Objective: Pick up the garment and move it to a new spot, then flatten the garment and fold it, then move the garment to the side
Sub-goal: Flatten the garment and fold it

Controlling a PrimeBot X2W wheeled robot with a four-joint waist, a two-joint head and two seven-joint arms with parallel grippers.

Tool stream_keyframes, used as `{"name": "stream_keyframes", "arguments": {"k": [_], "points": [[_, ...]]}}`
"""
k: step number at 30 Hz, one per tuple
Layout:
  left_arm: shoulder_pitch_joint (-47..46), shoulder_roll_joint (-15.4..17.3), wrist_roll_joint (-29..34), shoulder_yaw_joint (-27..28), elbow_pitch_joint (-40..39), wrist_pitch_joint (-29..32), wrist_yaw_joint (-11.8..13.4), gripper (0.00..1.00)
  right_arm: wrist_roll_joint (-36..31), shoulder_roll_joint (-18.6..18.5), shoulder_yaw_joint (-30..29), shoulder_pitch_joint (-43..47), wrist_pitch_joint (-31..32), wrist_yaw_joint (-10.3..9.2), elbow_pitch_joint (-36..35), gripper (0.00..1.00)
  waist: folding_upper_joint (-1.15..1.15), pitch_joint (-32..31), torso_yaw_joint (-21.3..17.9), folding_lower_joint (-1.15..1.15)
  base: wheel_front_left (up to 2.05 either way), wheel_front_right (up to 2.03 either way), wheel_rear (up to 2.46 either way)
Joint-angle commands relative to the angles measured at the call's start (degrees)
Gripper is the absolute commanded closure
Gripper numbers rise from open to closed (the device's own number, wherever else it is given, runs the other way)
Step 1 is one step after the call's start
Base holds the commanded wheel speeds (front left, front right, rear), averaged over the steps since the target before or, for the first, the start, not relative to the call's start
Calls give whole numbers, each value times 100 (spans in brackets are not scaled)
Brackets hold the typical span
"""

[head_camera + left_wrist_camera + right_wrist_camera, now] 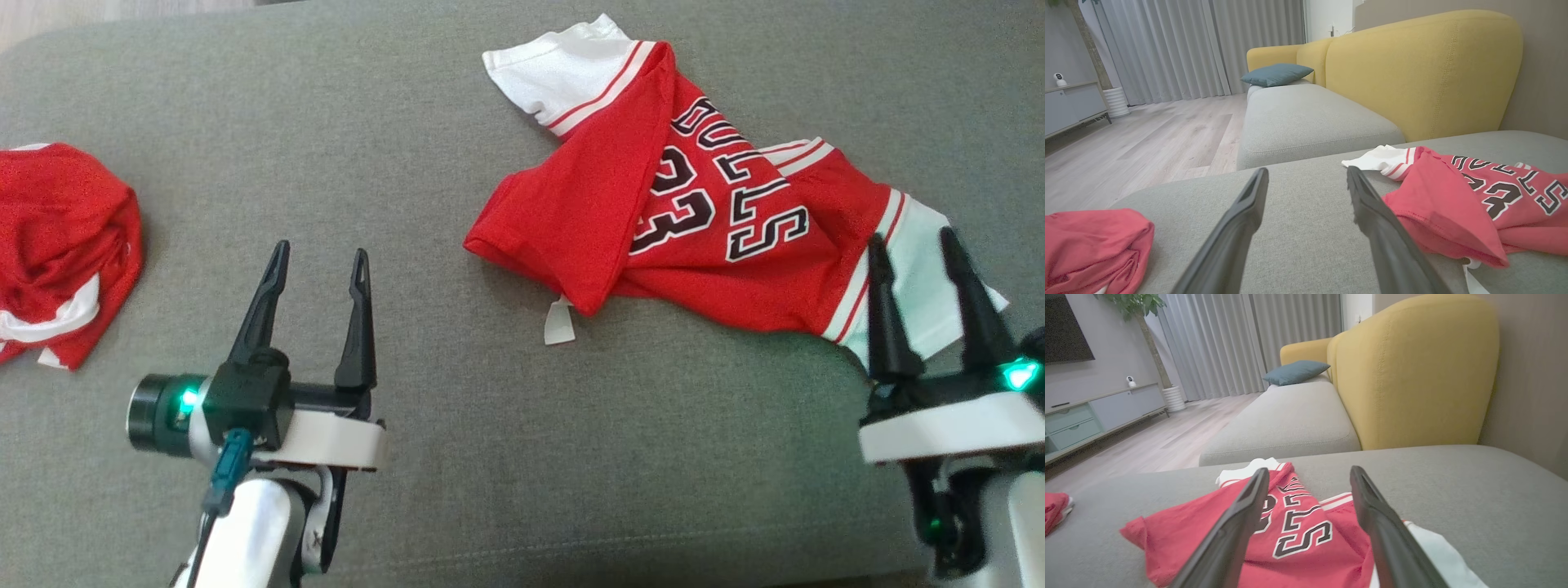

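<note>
While jersey (694, 212) lies rumpled on sofa (490, 457), left pincer (321, 249), right pincer (911, 236) spread, empty. Flattening likely due; next: grip corners, pull apart.

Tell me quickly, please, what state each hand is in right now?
Left hand: open, holding nothing.
Right hand: open, holding nothing, over the jersey.

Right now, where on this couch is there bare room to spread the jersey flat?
The widest bare stretch of cushion lies between the crumpled red garment on the left and the jersey, ahead of the left end effector. Another strip runs along the near edge between both end effectors. The right is crowded: jersey plus right end effector at its white sleeve.
</note>
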Motion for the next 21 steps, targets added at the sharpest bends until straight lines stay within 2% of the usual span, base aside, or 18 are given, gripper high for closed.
{"name": "stream_keyframes", "arguments": {"k": [1, 6, 17, 21], "points": [[-34, 110, -39, 264, -175, -29, 36, 0, 12, -1, 216, 28, 100, -4, -285, 0, 0, -18, 12, 0, 0, 0, 0], [1, 124, -71, 279, -161, -29, 67, 0, 21, 43, 430, 143, 221, -4, -440, 0, 0, -17, 36, 0, 0, 0, 0], [-39, 150, -68, 264, -155, -29, 110, 0, 29, 37, 481, 151, 290, -4, -513, 0, 0, 15, 45, 0, 0, 0, 0], [-205, 219, 85, 40, -193, 5, -43, 0, 37, 43, 455, 147, 297, -4, -537, 0, 0, 83, 59, 0, 0, 0, 0]]}}
